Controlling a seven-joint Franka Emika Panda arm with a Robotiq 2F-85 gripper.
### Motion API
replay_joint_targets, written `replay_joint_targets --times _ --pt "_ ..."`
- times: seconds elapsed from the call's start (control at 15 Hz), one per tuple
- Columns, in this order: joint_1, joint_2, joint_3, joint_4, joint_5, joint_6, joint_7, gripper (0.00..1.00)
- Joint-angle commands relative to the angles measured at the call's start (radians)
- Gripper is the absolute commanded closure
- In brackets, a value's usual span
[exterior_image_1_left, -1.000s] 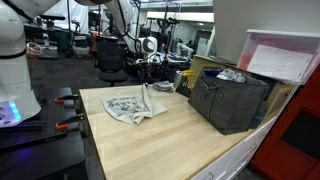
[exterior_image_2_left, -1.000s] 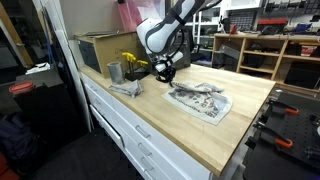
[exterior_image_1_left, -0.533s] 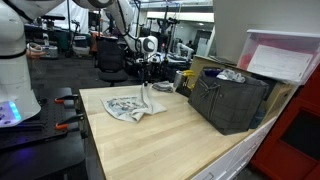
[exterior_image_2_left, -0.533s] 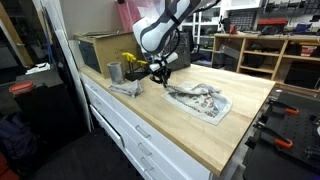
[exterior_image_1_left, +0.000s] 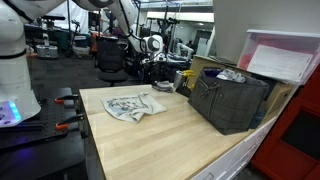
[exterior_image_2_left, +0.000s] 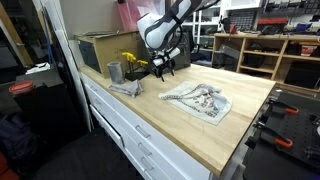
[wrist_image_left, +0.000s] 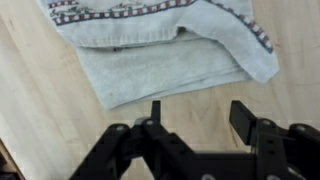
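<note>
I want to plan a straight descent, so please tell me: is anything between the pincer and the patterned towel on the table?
Nothing visible. In the wrist view the open, empty pincer hangs over bare wood of the table, and the towel lies just beyond its fingertips with no object between.

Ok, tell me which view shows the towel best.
The wrist view: the towel fills the upper frame, with its patterned border and folded layers clear, just beyond the open pincer. In both exterior views the towel is small and distant, a crumpled patterned shape lying on the wooden table.
</note>
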Motion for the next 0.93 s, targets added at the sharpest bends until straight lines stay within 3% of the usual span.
replay_joint_targets --times 0.0,0.47,0.87 --pt "-0.026 -0.015 -0.043 -0.036 -0.067 0.049 -0.025 0.0" --pt "-0.139 -0.019 -0.114 -0.174 -0.196 0.131 -0.201 0.0" --pt "-0.272 -0.051 -0.055 -0.27 -0.132 0.079 -0.477 0.0"
